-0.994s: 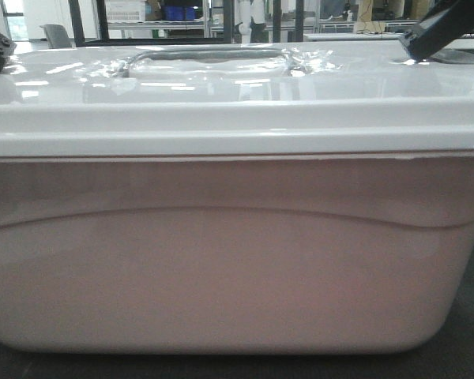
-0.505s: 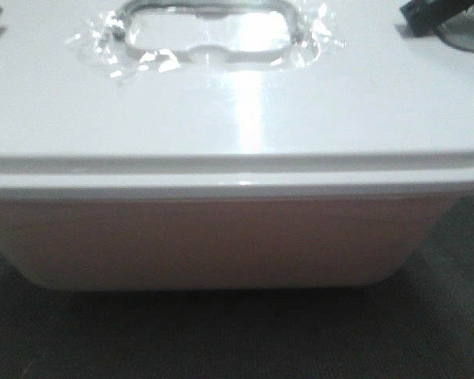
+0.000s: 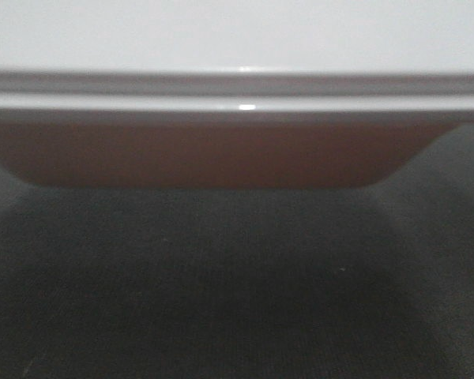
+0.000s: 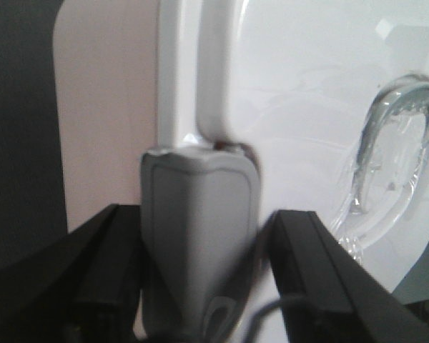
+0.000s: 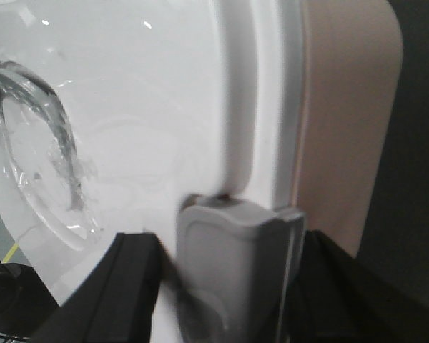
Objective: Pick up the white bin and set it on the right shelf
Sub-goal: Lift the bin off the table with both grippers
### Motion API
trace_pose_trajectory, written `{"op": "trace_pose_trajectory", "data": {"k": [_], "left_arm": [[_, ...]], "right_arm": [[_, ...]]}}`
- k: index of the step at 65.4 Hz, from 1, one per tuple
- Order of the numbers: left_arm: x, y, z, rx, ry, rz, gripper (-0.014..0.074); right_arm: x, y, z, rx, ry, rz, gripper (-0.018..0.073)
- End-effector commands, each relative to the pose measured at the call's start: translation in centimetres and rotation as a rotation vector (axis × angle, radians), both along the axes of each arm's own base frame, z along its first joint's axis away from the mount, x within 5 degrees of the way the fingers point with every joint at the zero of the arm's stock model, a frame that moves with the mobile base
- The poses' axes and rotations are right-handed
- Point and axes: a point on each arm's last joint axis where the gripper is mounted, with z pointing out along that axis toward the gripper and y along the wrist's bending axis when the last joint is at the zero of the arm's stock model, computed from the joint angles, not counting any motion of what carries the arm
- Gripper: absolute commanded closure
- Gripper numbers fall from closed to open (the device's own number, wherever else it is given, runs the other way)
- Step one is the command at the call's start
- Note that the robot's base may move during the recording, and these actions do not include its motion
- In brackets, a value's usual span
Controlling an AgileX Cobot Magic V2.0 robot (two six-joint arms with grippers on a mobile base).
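Jaws on both arms are drawn in narrow and clamp the white bin (image 3: 237, 154) by its ends. The left gripper (image 4: 204, 225) pinches the grey latch (image 4: 199, 186) at one end. The right gripper (image 5: 229, 250) pinches the matching latch (image 5: 236, 225) at the other. Nothing else is held.

The bin sits directly ahead of the front camera, long side on. Its glossy lid (image 4: 300, 93) is uppermost, and the recessed handle (image 4: 397, 143) lies between the two grips. Below it is the dark textured worktop (image 3: 237, 300). The front view shows the base hanging clear of it. The right shelf appears in no view.

The step in hand is judged to be the two-arm lift and carry.
- Raise both wrists at an equal rate so the lid stays level.
- Maintain inward pressure, because the latches are the only hold and a hinged latch may swing or unclip under load.
- Keep the base clear during any sideways travel.
- Move slowly: the wide bin blocks the forward view.
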Motion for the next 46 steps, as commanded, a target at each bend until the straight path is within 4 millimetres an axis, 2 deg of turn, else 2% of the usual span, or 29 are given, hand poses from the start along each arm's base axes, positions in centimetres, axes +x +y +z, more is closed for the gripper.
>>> {"op": "trace_pose_trajectory", "data": {"k": [1, 11, 21, 32, 46], "left_arm": [[-2.0, -1.0, 2.7, -0.145, -0.098, -0.057, 0.0354], [-4.2, -1.1, 3.5, -0.135, -0.177, -0.063, 0.0354], [-5.4, -1.2, 3.9, -0.131, -0.223, -0.064, 0.0354], [-5.6, -1.2, 3.9, -0.13, -0.228, -0.066, 0.0354], [-5.6, -1.2, 3.9, -0.13, -0.228, -0.066, 0.0354]], "right_arm": [[-3.1, 1.3, 2.5, 0.12, -0.059, 0.17, 0.0162], [-5.0, 1.5, 3.5, 0.108, -0.139, 0.166, 0.0162], [-6.6, 1.6, 4.3, 0.099, -0.218, 0.143, 0.0162], [-7.5, 1.5, 4.8, 0.095, -0.277, 0.11, 0.0162], [-7.6, 1.5, 4.8, 0.095, -0.281, 0.107, 0.0162]]}}
